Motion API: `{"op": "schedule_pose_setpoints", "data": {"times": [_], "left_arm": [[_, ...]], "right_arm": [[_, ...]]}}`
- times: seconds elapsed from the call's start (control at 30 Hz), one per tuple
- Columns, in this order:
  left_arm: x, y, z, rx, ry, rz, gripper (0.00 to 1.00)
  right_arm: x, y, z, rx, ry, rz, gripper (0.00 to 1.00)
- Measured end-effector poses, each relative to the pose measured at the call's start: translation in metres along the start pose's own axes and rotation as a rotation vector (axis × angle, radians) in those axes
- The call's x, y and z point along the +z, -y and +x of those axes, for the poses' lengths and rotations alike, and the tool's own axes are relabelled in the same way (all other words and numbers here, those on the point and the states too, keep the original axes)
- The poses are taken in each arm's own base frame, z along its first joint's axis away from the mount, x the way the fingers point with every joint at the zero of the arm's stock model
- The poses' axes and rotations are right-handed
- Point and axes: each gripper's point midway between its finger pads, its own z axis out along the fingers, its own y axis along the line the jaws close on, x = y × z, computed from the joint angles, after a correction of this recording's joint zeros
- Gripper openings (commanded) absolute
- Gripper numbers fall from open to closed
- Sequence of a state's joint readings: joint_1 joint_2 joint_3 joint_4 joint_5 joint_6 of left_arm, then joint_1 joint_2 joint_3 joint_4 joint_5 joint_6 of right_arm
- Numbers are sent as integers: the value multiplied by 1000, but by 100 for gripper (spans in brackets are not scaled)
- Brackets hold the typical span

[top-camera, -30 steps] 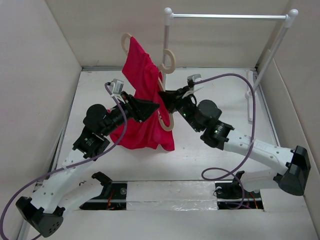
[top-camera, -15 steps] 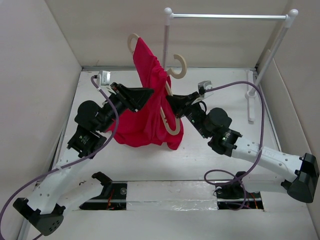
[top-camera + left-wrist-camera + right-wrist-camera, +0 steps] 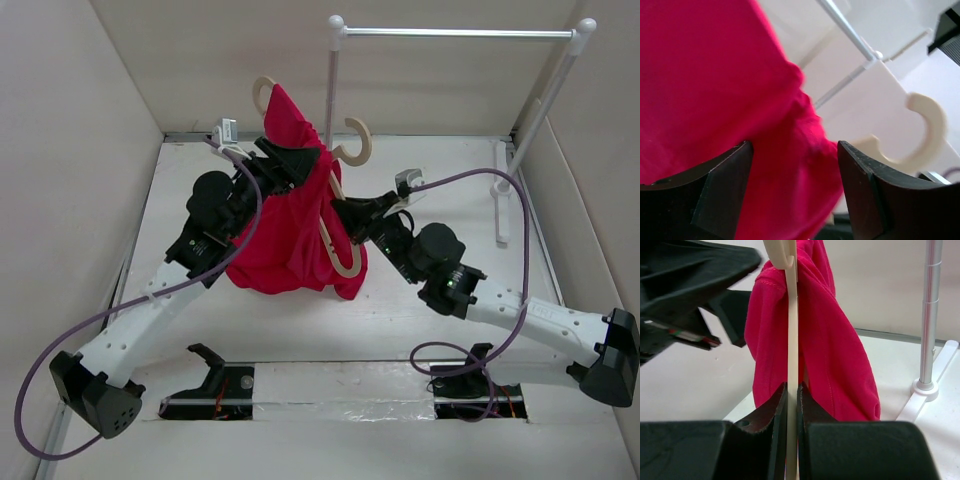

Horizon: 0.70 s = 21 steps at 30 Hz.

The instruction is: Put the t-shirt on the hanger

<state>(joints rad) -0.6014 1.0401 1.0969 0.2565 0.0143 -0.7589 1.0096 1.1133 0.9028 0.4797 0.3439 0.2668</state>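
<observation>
The red t-shirt (image 3: 283,250) hangs draped over the pale beige hanger (image 3: 357,143), held up above the table. One curled end of the hanger (image 3: 262,92) sticks out above the cloth. My right gripper (image 3: 345,212) is shut on the hanger's thin arc (image 3: 792,340), with the shirt (image 3: 835,350) hanging just behind it. My left gripper (image 3: 303,165) is at the upper part of the shirt. Its jaws stand wide open with red cloth (image 3: 715,75) between them (image 3: 794,147). The hanger's hook (image 3: 927,125) shows to the right in the left wrist view.
A garment rack with white posts and a metal rail (image 3: 455,33) stands at the back right. Its near post (image 3: 930,315) and foot are beside the shirt, and the rail (image 3: 845,22) also shows in the left wrist view. Pale walls close in the table on the left, back and right.
My left gripper has risen and moved toward the back, from the shirt's middle to its upper part near the hanger's hook. The hanger and shirt shifted slightly right with the right arm.
</observation>
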Motion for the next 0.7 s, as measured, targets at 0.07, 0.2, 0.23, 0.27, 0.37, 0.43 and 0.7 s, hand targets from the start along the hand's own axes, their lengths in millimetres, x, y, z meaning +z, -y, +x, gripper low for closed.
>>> {"op": "schedule_pose_setpoints", "data": {"times": [0.07, 0.2, 0.23, 0.27, 0.37, 0.43, 0.7], "left_arm": [[6, -9, 1, -8, 10, -34, 69], [15, -14, 0, -27, 35, -48, 69], [16, -13, 0, -30, 39, -43, 70], [18, -12, 0, -35, 42, -37, 70], [25, -12, 2, -48, 46, -25, 70], [30, -14, 5, -58, 44, -24, 66], [35, -25, 13, -92, 49, -38, 15]], "right_arm": [[-1, -2, 1, -1, -3, -6, 0], [-2, -8, 4, -2, -11, -21, 0], [-3, -10, 4, -3, -12, -24, 0], [-3, -11, 5, -5, -14, -28, 0], [-2, -11, 9, -9, -23, -28, 0], [0, -11, 15, -13, -35, -26, 0], [2, -13, 34, -33, -78, -28, 0]]}}
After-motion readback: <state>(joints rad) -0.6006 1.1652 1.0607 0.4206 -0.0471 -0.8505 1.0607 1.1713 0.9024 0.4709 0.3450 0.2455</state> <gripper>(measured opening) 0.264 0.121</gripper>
